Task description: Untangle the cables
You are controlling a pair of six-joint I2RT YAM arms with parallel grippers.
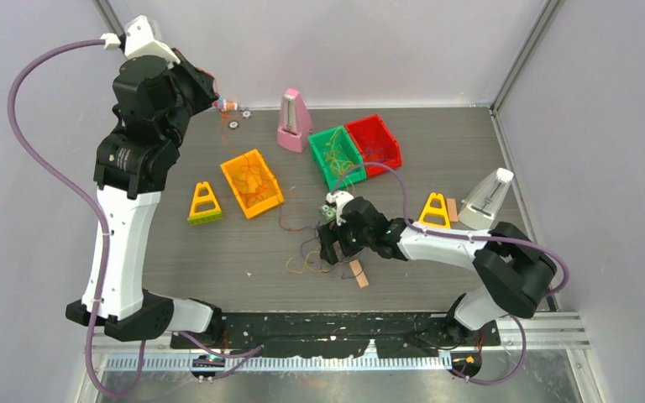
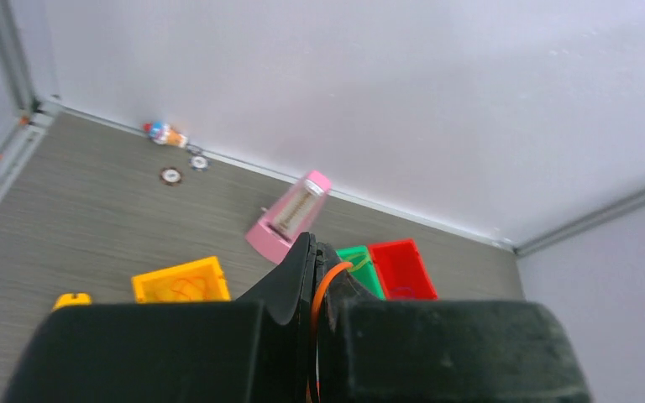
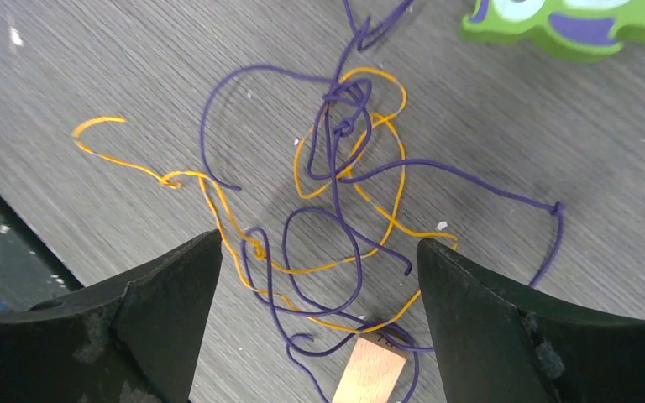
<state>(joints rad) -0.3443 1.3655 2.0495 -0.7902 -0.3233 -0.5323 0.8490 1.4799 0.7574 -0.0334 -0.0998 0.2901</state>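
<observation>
Cables: one loose tangle of purple and orange strands, lying flat on the bench near the middle of its near edge.

Wooden block: small and flat, at the near side of the tangle, with purple loops crossing its end.

Right fingers: mine, spread wide and low over the tangle, one on each side of it, gripping nothing.

Left fingers: mine, pressed together on a single orange cable, high above the far left corner of the bench. The strand hangs down toward the orange bin.

Orange bin: left of centre, set at an angle.

Green bin: toward the far edge, with yellow-green strands inside.

Red bin: touching the green bin's right side.

Pink metronome: at the far edge, just left of the green bin.

White metronome: at the right edge.

Yellow triangular stands: one left of the orange bin, one just beside the white metronome.

Green foam shape: purple and blue patches, near the tangle's far side.
</observation>
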